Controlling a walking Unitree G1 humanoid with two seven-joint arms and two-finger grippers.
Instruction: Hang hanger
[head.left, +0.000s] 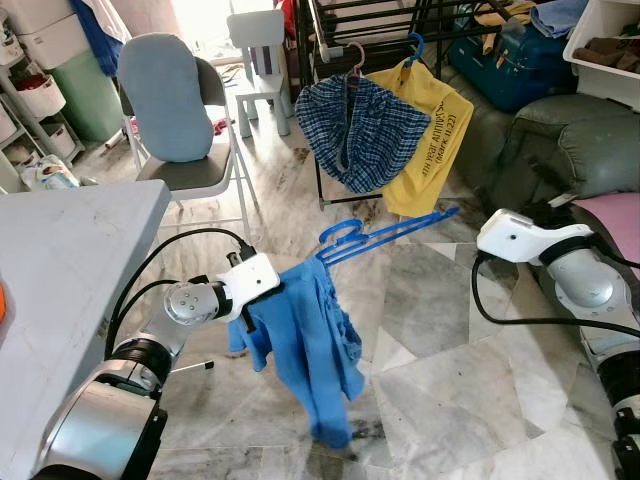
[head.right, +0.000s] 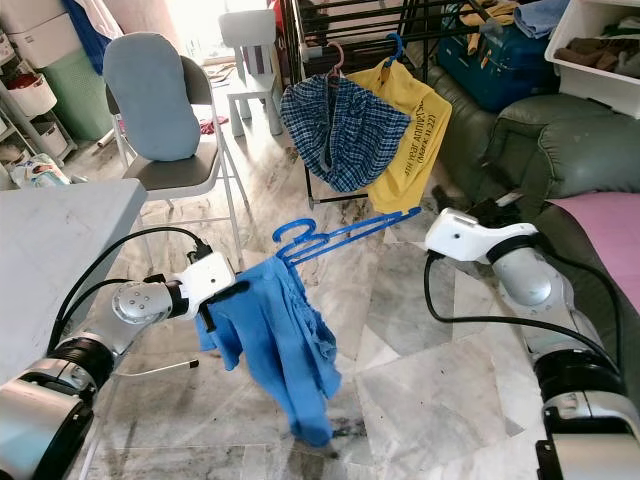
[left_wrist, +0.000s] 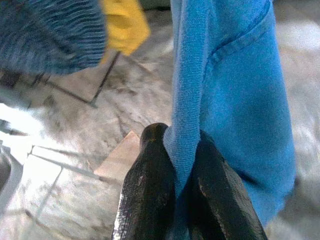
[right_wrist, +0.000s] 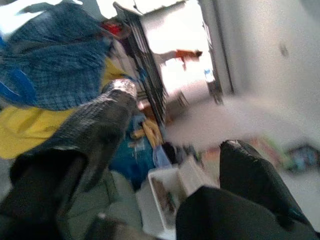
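Note:
A blue hanger (head.left: 390, 232) is threaded into a blue garment (head.left: 315, 340) that hangs down to the marble floor. My left gripper (left_wrist: 182, 145) is shut on a fold of that garment's edge and holds it up at mid-height. The hanger's hook (head.left: 340, 235) and long bar stick out toward my right arm (head.left: 520, 238). My right gripper (right_wrist: 177, 117) stands open with nothing between its fingers, pointing up at the drying rack (head.left: 340, 20). On the rack hang a plaid garment (head.left: 365, 125) and a yellow shirt (head.left: 430, 140), each on its own hanger.
A grey table (head.left: 70, 250) stands at my left. Behind it is a folding chair (head.left: 185, 170) with a blue cushion. A dark green sofa (head.left: 570, 140), a blue bag (head.left: 510, 65) and a white bin (head.left: 610, 40) are at the right.

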